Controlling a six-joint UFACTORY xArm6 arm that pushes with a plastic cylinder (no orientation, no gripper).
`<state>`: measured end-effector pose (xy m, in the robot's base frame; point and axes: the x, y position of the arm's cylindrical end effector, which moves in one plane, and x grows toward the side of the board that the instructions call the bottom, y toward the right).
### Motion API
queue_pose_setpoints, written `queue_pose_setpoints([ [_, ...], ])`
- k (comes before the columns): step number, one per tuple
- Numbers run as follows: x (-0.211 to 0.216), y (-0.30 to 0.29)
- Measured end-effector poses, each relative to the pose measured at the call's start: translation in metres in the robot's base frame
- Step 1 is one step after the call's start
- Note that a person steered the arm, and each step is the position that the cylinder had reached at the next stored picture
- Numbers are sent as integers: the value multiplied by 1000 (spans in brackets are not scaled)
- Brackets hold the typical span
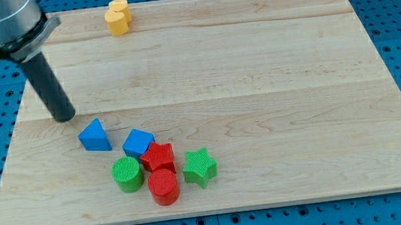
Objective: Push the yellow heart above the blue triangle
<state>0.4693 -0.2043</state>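
The yellow heart sits at the view's top edge of the wooden board, left of centre. The blue triangle lies lower down on the left part of the board. My tip rests on the board just up and left of the blue triangle, a short gap away from it. The yellow heart is far above and to the right of my tip.
A cluster lies right of and below the triangle: a blue cube, a red star, a green cylinder, a red cylinder and a green star. The board's left edge is near my tip.
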Motion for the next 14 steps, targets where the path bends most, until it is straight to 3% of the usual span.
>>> queue_pose_setpoints([
  [1, 30, 75],
  [2, -12, 10],
  [5, -245, -28],
  [6, -276, 14],
  [8, -257, 100],
  [9, -204, 78],
  [10, -202, 68],
  [11, -249, 81],
  [12, -258, 25],
  [13, -190, 49],
  [14, -101, 120],
])
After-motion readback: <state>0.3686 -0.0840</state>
